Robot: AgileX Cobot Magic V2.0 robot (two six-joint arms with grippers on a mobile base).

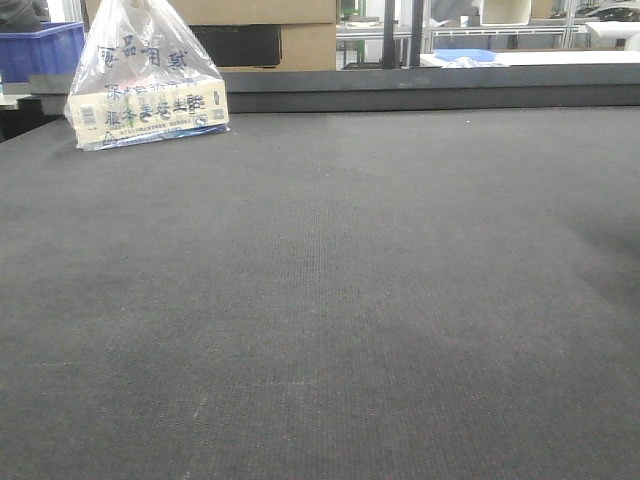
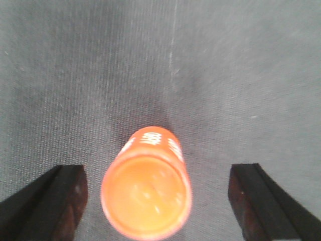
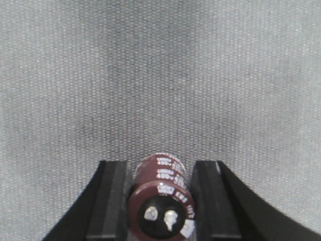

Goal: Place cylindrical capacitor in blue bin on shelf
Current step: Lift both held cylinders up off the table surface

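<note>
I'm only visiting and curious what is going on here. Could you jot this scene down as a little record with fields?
Surface: dark grey mat
Right gripper: closed on a dark brown capacitor
Left gripper: open, one finger on each side of an orange cylinder, not touching it
Back left: plastic bag with a box inside; blue crate further left

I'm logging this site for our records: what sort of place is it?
Probably a factory or warehouse workbench: dark mat, blue crate and cardboard boxes behind, and a capacitor held in the right end effector.
</note>
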